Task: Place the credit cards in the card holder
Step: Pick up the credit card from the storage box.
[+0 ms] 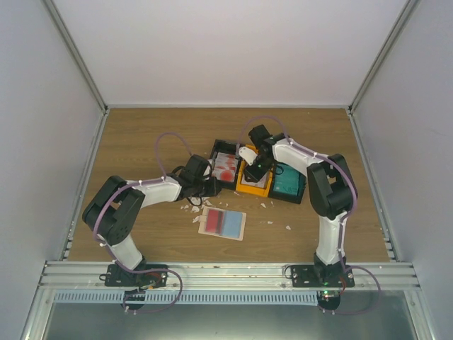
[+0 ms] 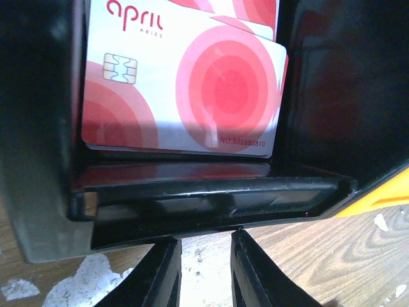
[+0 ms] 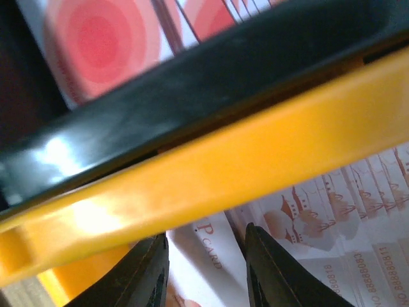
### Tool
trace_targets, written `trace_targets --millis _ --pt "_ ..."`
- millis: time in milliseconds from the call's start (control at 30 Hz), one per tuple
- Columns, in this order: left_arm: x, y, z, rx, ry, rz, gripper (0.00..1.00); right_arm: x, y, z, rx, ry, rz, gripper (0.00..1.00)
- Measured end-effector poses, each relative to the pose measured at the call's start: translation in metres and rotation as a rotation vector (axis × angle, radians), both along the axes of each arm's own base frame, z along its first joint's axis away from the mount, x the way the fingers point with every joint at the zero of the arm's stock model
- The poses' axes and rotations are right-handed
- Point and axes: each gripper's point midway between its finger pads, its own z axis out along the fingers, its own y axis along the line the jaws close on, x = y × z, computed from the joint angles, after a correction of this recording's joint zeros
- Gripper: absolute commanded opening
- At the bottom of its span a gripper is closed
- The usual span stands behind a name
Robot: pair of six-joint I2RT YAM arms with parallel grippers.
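Note:
The card holder lies flat on the wood in front of the tray, beige-rimmed with a red and a blue patch on its face. White cards with red blotches fill the tray's left black bin, close up in the left wrist view. Teal cards lie in the right bin. Pale pinkish cards lie in the orange middle bin. My left gripper is open and empty, low at the near wall of the left bin. My right gripper is open, its tips straddling a pale card in the orange bin.
The black-and-orange three-bin tray stands mid-table. White crumb-like scraps lie on the wood around the left gripper and the holder, also in the left wrist view. Grey walls enclose the table on three sides.

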Motion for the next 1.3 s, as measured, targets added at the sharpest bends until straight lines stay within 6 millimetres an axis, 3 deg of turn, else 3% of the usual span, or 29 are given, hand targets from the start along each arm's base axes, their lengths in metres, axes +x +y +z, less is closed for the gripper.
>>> trace_targets --millis 367,700,833,1133,1300 --pt "0.002 -0.004 -0.002 -0.005 0.013 -0.007 0.25 -0.024 0.010 0.032 0.111 0.030 0.037 0.31" --pt "0.003 -0.005 -0.001 -0.008 0.010 -0.007 0.25 -0.051 0.009 0.017 0.114 0.109 0.048 0.31" --pt "0.003 -0.005 -0.001 -0.008 0.010 -0.007 0.25 -0.050 0.008 0.015 0.108 0.105 0.038 0.30" --pt "0.003 -0.005 -0.001 -0.008 0.010 -0.007 0.25 -0.046 0.006 0.014 0.082 0.083 0.028 0.15" --pt "0.003 -0.005 -0.001 -0.008 0.010 -0.007 0.25 -0.045 0.007 0.030 0.101 0.046 0.027 0.04"
